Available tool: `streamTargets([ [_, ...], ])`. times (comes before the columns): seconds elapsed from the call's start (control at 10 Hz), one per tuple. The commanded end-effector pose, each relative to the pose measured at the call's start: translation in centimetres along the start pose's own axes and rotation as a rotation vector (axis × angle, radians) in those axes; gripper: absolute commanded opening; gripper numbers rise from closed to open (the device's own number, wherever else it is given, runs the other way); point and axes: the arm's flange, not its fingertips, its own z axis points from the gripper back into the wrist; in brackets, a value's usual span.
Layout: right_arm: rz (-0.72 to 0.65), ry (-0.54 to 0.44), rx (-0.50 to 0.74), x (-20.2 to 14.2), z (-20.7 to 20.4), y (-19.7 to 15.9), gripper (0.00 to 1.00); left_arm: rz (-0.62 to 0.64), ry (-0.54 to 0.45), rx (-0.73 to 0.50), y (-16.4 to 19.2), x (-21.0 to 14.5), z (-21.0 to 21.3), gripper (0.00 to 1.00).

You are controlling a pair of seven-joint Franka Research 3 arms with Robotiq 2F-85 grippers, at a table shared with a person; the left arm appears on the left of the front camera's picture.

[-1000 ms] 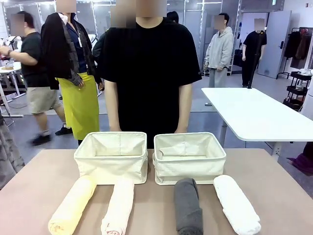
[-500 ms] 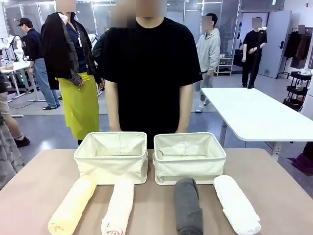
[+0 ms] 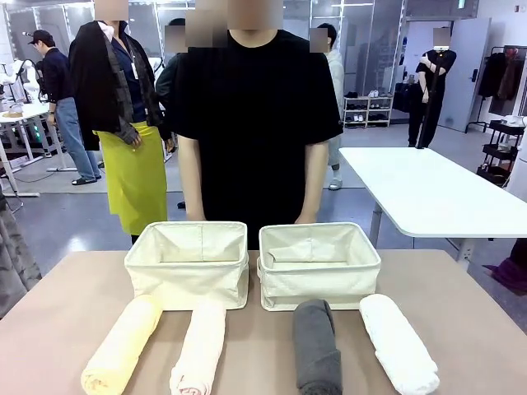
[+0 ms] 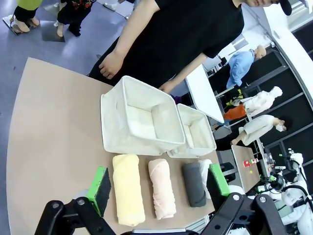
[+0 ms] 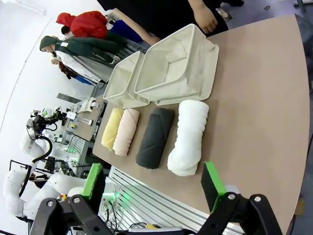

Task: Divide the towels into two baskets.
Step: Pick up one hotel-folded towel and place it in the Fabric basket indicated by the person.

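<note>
Four rolled towels lie in a row along the near table edge: a pale yellow towel (image 3: 122, 343), a pale pink towel (image 3: 199, 346), a dark grey towel (image 3: 316, 345) and a white towel (image 3: 398, 341). Behind them stand two cream fabric baskets, the left basket (image 3: 188, 263) and the right basket (image 3: 319, 265), both with nothing inside. My left gripper (image 4: 159, 187) hangs open high above the yellow towel (image 4: 128, 188) and pink towel (image 4: 162, 188). My right gripper (image 5: 152, 183) hangs open above the white towel (image 5: 188, 136) and grey towel (image 5: 155, 137).
A person in a black T-shirt (image 3: 251, 123) stands at the far side, right behind the baskets, arms down. The tan table (image 3: 461, 304) has bare surface to either side of the towels. A white table (image 3: 428, 193) stands off to the right.
Nothing on the table has moved. Only people in the background have walked across.
</note>
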Motion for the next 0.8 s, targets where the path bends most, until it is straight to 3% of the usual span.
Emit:
streamTargets([
  [0.0,0.015,-0.006,0.011,0.01,0.19,0.16,1.00,0.003,-0.014,-0.015,0.05,0.39,0.09,1.00],
  [0.7,0.015,-0.006,0.011,0.01,0.19,0.16,1.00,0.003,-0.014,-0.015,0.05,0.39,0.09,1.00],
])
